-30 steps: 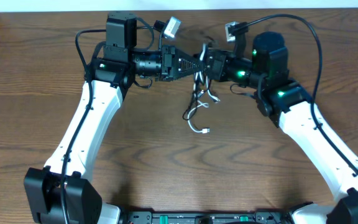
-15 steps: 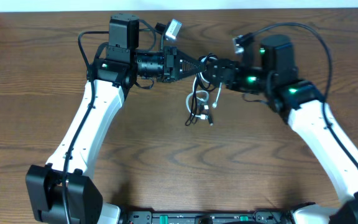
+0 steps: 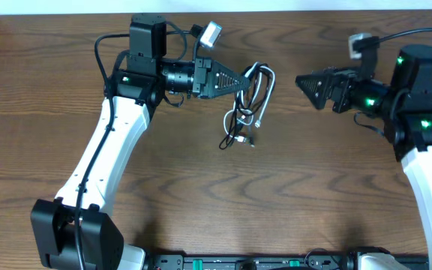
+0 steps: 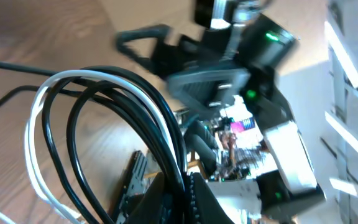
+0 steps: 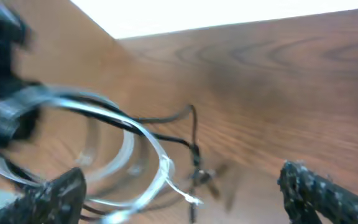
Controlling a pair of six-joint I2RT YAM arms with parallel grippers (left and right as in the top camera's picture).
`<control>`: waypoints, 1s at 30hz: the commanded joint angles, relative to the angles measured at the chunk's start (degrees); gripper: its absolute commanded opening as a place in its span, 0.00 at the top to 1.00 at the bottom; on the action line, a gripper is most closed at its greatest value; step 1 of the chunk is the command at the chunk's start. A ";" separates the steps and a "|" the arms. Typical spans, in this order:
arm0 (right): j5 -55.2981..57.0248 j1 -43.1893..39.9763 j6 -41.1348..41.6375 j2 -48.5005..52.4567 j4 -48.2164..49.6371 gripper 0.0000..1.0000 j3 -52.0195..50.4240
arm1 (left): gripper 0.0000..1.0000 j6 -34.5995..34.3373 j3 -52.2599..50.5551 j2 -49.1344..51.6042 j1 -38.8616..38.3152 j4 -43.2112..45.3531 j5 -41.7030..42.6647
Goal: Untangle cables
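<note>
My right arm's black two-finger gripper [image 3: 303, 80] has pulled away. A second ago it sat nose to nose with the left arm's black two-finger gripper [image 3: 241, 76] at the knot, and now it is well off to the right with its jaws spread wide and nothing between them. On the right wrist view I see both dark fingers at the frame's lower corners, the gripper [image 5: 180, 174] gaping, with the cords blurred beyond it. The left gripper hasn't budged and stays clamped tight on the bundle of thin black and white cables [image 3: 250, 84]. The left wrist view shows the black and white loops [image 4: 148, 118] arching up out of the pinched fingertips [image 4: 182, 186]. The bundle itself has changed. Before, it trailed lower with a white plug end spread out toward the middle of the table; now it is gathered into a tighter cluster, looping just right of the left gripper and hanging below it. I cannot tell whether the lowest strands touch the surface. Underneath is the brown wood-grain table [image 3: 201, 195]. A white wall strip [image 3: 291, 5] runs along its far edge. In the left wrist view, pale shelf-like shapes on the right are too blurred to name.
</note>
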 commanded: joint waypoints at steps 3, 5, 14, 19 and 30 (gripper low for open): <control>-4.31 2.54 -24.85 9.88 -2.78 0.01 0.02 | 0.93 1.79 0.66 -0.81 0.09 1.22 4.92; -5.01 3.87 -24.85 12.83 0.33 0.01 0.02 | 0.92 1.31 0.66 -0.81 0.09 1.22 4.92; -4.15 7.93 -24.85 16.50 10.10 0.01 0.02 | 0.93 1.18 0.66 -0.81 0.09 1.22 4.90; -3.23 5.62 -26.43 16.39 4.09 0.01 0.02 | 0.92 1.18 0.66 -0.81 0.09 1.22 4.90; -21.49 2.84 -34.03 16.35 0.81 0.01 0.02 | 0.93 1.40 0.66 -0.81 0.09 1.25 4.90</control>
